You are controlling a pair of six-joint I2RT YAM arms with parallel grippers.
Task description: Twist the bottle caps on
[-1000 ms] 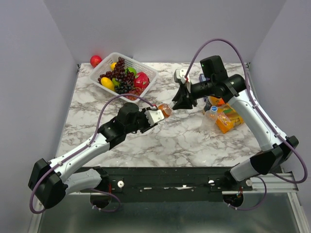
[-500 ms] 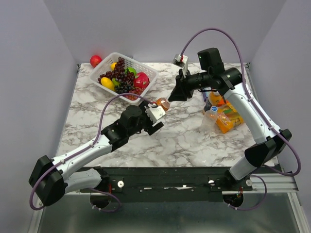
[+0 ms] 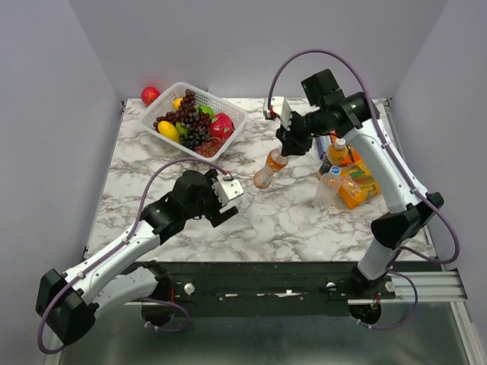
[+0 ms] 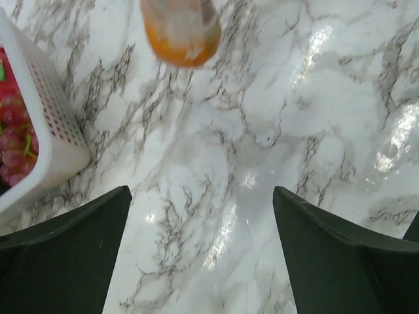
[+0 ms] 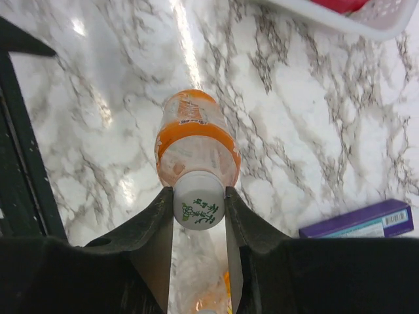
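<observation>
— Gripping the bottle [image 5: 196, 140] by its cap [image 5: 198, 209] alone with the right hand [image 5: 198, 196], tilted, hanging over the surface [image 3: 289, 220].
— And with the left hand [image 4: 200, 193] spread open, empty, near but apart.
— Could slip free and roll. Could unthread under its own weight, if barely turned on.
— Or swing, unsupported below.

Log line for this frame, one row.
right hand: shut on white cap of orange bottle, bottle tilted | left hand: open, empty

An orange bottle [image 5: 196, 147] with a white, green-printed cap [image 5: 198, 204] is seen over a white, grey-veined marble bench [image 5: 98, 98].
</observation>
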